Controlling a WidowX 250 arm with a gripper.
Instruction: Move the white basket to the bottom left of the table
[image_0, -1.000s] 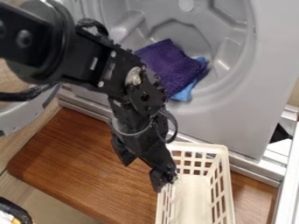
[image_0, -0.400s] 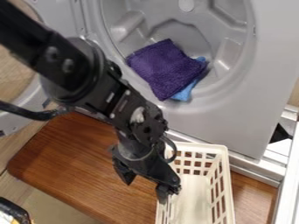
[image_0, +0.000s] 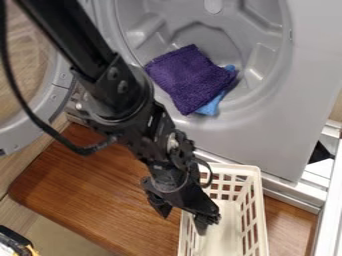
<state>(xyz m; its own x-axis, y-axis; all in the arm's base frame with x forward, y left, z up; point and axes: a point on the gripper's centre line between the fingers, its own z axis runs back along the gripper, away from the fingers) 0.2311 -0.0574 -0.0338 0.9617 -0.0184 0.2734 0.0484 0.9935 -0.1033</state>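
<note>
Arm (image_0: 123, 95) slants down, end effector (image_0: 182, 216) at basket (image_0: 250, 171).

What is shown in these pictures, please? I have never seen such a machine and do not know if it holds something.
The black machine is a robot arm ending in a two-finger gripper. One fixed camera looks down at a slant. On the brown wooden surface stands a white plastic basket. Behind, a purple cloth and a blue one lie in a grey, round opening, perhaps a washing machine's. The gripper's fingers are spread over the basket's left side; nothing seems held.
</note>
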